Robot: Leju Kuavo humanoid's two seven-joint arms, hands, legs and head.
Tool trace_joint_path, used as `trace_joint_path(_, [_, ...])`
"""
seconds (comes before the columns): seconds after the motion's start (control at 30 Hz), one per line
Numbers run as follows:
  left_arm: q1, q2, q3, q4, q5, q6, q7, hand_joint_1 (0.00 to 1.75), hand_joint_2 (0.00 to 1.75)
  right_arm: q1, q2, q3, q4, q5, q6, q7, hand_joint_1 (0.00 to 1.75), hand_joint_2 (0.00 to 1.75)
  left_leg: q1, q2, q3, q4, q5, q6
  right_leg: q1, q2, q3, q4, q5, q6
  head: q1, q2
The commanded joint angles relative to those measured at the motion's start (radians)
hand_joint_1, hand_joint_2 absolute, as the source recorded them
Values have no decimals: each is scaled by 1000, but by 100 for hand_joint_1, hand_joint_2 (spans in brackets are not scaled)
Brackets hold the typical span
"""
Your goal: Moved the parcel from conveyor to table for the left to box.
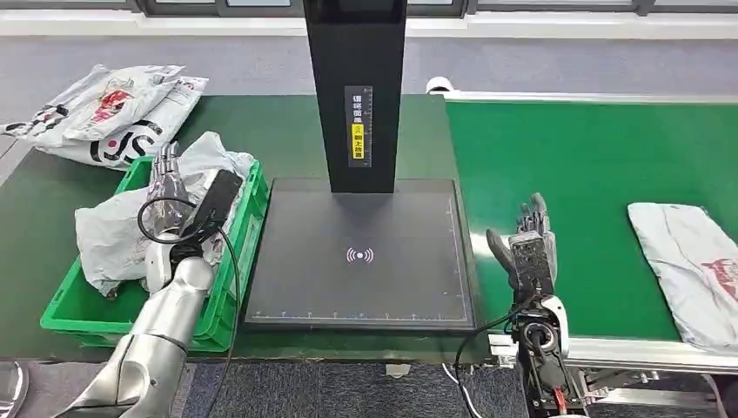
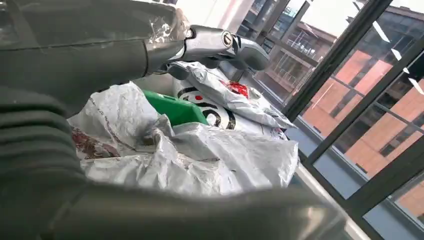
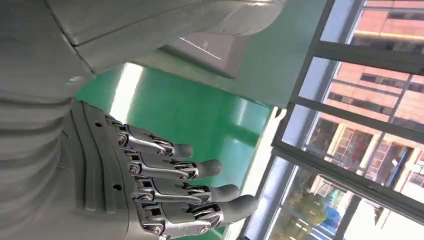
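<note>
Crinkled plastic parcel [image 1: 117,228] fills the green crate [image 1: 65,318] under the released left hand [image 1: 167,178]; right hand [image 1: 529,248] splayed.

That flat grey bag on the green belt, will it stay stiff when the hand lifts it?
Probably not. The bag lies flat and wrinkled like thin plastic, so it would likely sag. It looks light, and its glossy skin may slip in the right hand.

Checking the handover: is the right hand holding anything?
No. The right hand is open, fingers spread and empty; the parcel lies apart on the conveyor.
</note>
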Motion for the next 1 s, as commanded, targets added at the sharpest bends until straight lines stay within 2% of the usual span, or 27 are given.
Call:
trace_joint_path(0.03, [-17,-15,47,19,2,1,1,0,0,-19,0,-37,17,-4,1,4,0,175,0,1,1,0,0,0,0,0,1,-1,0,0,0,0])
trace_joint_path(0.17, [0,-9,32,-51,178,73,-93,0,0,-18,-4,-29,15,-12,-6,7,0,175,1,4,6,-4,0,0,2,1,6,-6,1,-2,0,0])
trace_joint_path(0.23, [16,-1,16,-106,220,109,-111,0,0,-28,-6,-27,27,-15,-9,8,0,175,1,2,2,-1,-1,0,1,1,3,-2,0,-1,0,0])
trace_joint_path(0.4, [56,0,-44,-175,199,69,-62,0,0,-63,-14,-26,93,-14,-32,4,0,175,0,4,2,-2,-1,0,1,2,2,-2,0,-1,0,0])
trace_joint_path(0.47, [49,14,-65,-128,173,5,-3,0,0,-68,-21,-31,119,-11,-39,4,0,175,1,3,3,-2,0,0,1,1,3,-3,0,-1,0,0])
trace_joint_path(0.5, [62,5,-53,-141,412,-261,-139,0,0,-85,-34,-44,155,50,-124,55,0,175,0,2,2,-1,0,0,1,1,2,-2,0,-1,0,0])
trace_joint_path(0.53, [72,-7,-63,-134,450,-350,-166,0,0,-97,-51,-56,182,63,-136,53,0,175,1,3,3,-2,0,0,1,1,3,-3,1,-1,0,0])
trace_joint_path(0.57, [82,-31,-74,-124,541,-440,-253,0,0,-119,-71,-69,230,122,-202,60,0,175,1,1,3,-2,0,0,1,0,4,-4,1,0,0,0])
trace_joint_path(0.6, [92,-57,-73,-107,670,-589,-345,0,175,-154,-106,-48,302,232,-298,113,0,175,0,0,2,-1,0,1,0,-1,3,-2,0,0,0,0])
trace_joint_path(0.67, [95,-116,-136,-10,727,-556,-428,0,175,-238,-151,-69,467,277,-355,73,0,175,-1,-1,3,-2,1,1,-1,-2,4,-3,0,1,0,0])
trace_joint_path(0.77, [88,-137,-216,52,774,-554,-465,0,175,-273,-179,-80,562,357,-452,90,0,175,-2,-3,2,-1,0,2,-2,-3,4,-3,0,2,0,0])
trace_joint_path(0.87, [80,-156,-252,73,795,-572,-464,0,175,-221,-173,-182,476,531,-452,179,0,175,-2,-2,3,-2,0,3,-2,-3,7,-6,2,3,0,0])
trace_joint_path(0.93, [68,-179,-292,98,780,-567,-451,0,175,-177,-140,-323,406,741,-452,243,0,175,-3,-4,3,-1,-1,3,-3,-4,6,-5,1,3,0,0])
trace_joint_path(1.0, [63,-186,-318,116,766,-560,-449,0,175,-154,-135,-383,374,882,-452,314,0,175,-3,-5,2,-1,-1,3,-3,-5,4,-5,1,3,0,0])
